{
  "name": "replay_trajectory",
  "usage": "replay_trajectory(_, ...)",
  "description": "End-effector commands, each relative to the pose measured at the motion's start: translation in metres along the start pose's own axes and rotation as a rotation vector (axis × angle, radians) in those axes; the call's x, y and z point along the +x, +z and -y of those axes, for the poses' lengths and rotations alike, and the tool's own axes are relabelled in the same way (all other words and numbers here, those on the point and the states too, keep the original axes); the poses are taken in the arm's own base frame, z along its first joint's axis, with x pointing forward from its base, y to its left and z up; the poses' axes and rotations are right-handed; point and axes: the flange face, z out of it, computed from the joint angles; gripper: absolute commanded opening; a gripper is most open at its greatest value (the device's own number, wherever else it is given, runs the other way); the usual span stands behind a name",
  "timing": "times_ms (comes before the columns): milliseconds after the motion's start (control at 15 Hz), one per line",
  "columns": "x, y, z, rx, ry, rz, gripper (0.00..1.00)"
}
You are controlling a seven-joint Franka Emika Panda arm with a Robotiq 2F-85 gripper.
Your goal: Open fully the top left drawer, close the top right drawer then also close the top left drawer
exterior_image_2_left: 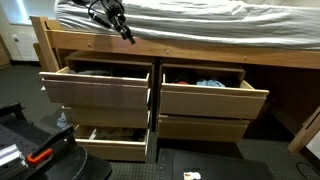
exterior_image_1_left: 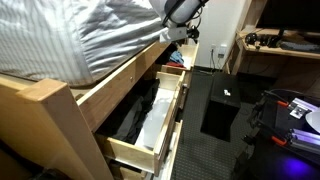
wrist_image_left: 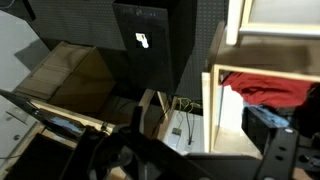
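We record the gripper point(exterior_image_2_left: 127, 35) with jaws parted, the top left drawer point(exterior_image_2_left: 95, 92) pulled out just below it, and the top right drawer point(exterior_image_2_left: 213, 100) also standing open, lower and off to its side.

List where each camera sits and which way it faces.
An exterior view: sits off the bed's end and looks along the drawer fronts, past the open top left drawer; the gripper shows at the top.
An exterior view: stands in front of the bed and squarely faces the top left drawer and top right drawer; the arm shows above the mattress.
Wrist view: looks down into the top right drawer; dark blurred gripper parts cross the bottom.
Shared: both exterior views show the top left drawer and the arm.
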Motion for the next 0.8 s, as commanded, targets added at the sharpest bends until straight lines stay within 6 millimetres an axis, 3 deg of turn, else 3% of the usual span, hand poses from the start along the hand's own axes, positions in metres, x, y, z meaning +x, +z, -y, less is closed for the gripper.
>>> replay_trajectory(0,0.053,0.005,-0.058,-0.012,0.201,0.022,1.00)
replay_trajectory(67,0.037,0.003,-0.025,-0.016,0.122,-0.004,1.00)
replay_trajectory(200,0.061,0.004,-0.046,-0.021,0.186,0.021,1.00)
replay_trajectory(333,0.063,0.004,-0.048,0.019,0.153,0.075,1.00)
replay_trajectory(400,0.077,0.010,-0.047,0.052,0.142,0.164,1.00)
replay_trajectory(733,0.189,0.089,-0.071,0.136,0.202,0.385,1.00)
